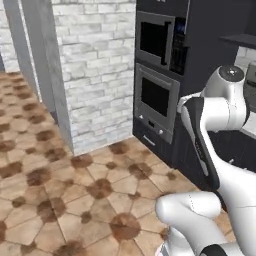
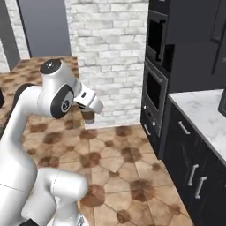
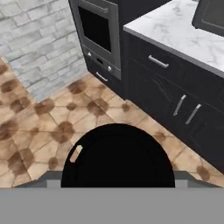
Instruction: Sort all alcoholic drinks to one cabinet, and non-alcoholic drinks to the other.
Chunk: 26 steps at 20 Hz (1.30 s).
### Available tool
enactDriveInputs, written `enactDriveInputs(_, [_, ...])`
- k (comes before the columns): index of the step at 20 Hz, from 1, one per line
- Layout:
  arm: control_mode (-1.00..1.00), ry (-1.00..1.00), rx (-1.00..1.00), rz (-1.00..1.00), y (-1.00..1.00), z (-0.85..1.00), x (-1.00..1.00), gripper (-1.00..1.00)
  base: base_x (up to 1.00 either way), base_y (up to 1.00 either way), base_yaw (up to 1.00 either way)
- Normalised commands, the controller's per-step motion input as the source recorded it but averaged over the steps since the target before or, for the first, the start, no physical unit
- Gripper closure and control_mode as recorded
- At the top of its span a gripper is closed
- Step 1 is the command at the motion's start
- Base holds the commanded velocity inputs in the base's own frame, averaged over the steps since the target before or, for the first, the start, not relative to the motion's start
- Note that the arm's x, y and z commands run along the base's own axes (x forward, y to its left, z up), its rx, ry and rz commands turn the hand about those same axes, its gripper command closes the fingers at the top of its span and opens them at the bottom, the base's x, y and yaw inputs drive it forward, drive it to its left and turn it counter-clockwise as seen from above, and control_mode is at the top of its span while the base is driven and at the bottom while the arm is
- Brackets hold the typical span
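Observation:
A brown paper coffee cup [image 2: 89,116] with a black lid hangs in the air in front of the arm, with my gripper [image 2: 88,111] shut on it. In the hand view its round black lid [image 3: 117,157] sits right at my fingers and hides the cup's body. The cup is well above the tiled floor, left of the oven column. A dark corner of a toaster oven [image 2: 219,39] shows on the counter at the far right. The alcoholic drinks are out of view.
A tall black column with two built-in ovens [image 2: 155,88] stands beside a white brick wall [image 2: 110,53]. Right of it runs a marble counter [image 2: 198,112] over black drawers [image 3: 175,87] with silver handles. Brown tiled floor [image 1: 75,190] lies open to the left.

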Motion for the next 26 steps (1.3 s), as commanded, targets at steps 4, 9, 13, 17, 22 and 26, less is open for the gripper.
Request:
enactDriveInputs(4, [1.00, 0.00, 0.00, 0.00, 0.00, 0.00, 0.00, 1.00, 0.64, 0.49, -0.72])
enactDriveInputs(9, [1.00, 0.00, 0.00, 0.00, 0.00, 0.00, 0.00, 1.00, 0.94, 0.77, -0.67])
enactDriveInputs(13, [1.00, 0.00, 0.00, 0.00, 0.00, 0.00, 0.00, 1.00, 0.81, 0.76, -0.62])
enactDriveInputs(17, [1.00, 0.00, 0.00, 0.00, 0.00, 0.00, 0.00, 1.00, 0.55, 0.61, -0.63])
enactDriveInputs(22, [1.00, 0.00, 0.00, 0.00, 0.00, 0.00, 0.00, 1.00, 0.38, 0.41, -0.58])
enactDriveInputs(26, [1.00, 0.00, 0.00, 0.00, 0.00, 0.00, 0.00, 1.00, 0.54, 0.27, -0.50])
